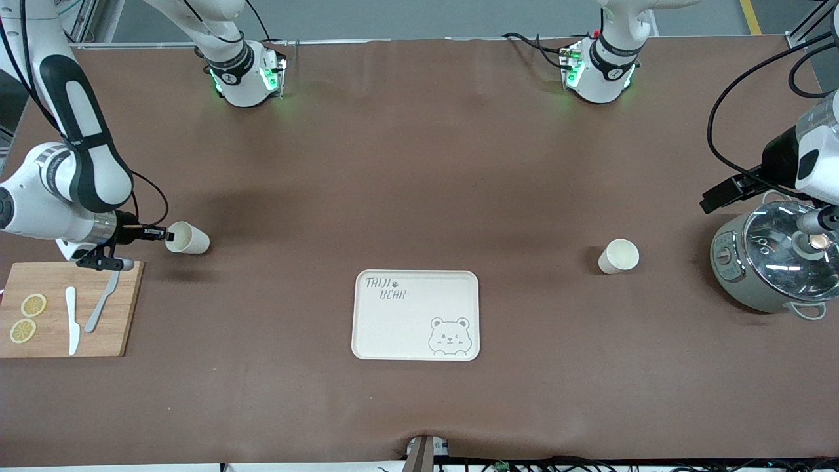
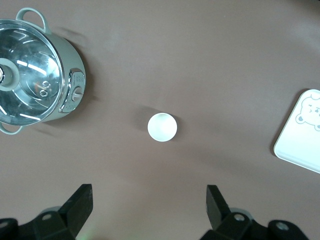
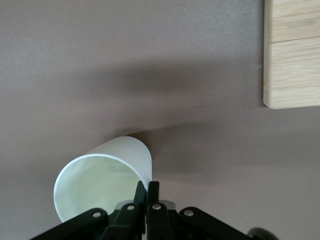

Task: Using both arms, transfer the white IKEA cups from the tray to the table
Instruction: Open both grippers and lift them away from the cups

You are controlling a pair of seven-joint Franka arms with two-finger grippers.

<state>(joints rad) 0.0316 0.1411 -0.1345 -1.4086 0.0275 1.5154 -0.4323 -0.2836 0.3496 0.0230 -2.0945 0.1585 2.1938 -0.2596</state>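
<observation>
Pinching one white cup's (image 1: 188,238) rim in my right gripper (image 1: 169,234) to set it on the tabletop (image 1: 419,164) — left gripper (image 2: 149,207), jaws wide and empty, over the rice cooker (image 1: 773,262).

1. Brown matte tabletop (image 1: 419,164), cover slightly wrinkled, spanning the whole front view.
2. Cream tray (image 1: 393,328) with bear face and "TAIJI BEAR" lettering, flat on the tabletop near the middle, nothing in it.
3. White cup (image 1: 618,255) upright on the tabletop, between the tray and the grey-green cooker (image 1: 767,275) with glass lid at the left arm's end.
4. Bamboo cutting board (image 1: 124,314) at the right arm's end, carrying lemon slices (image 1: 27,317) and a white knife (image 1: 72,321).
</observation>
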